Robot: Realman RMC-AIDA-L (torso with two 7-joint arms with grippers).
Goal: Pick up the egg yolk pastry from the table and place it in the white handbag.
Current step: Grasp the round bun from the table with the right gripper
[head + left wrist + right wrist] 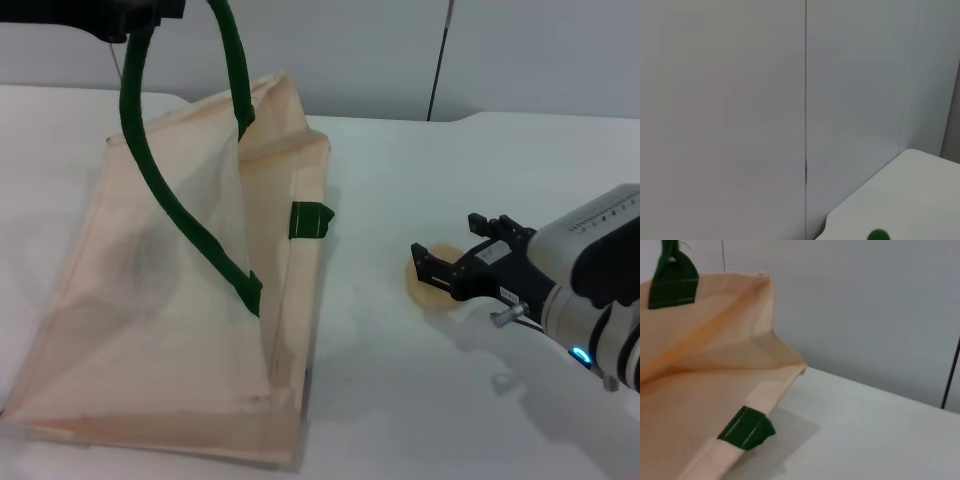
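The large cream fabric tote bag with dark green loop handles occupies the left half of the head view, resting on the white table. One green handle is pulled upward toward the upper left corner of the frame, where the dark left gripper is only partly visible at the frame edge; whether its fingers are clamped on the handle cannot be determined. The lifted handle holds the bag mouth open toward the right.

The small round pale yellow-beige pastry lies on the table at centre right of the head view, well apart from the bag. The black right gripper is positioned at the pastry, its fingers spread apart above the table, not closed.

The right wrist view shows the bag's open mouth and a green handle tab at lower left.
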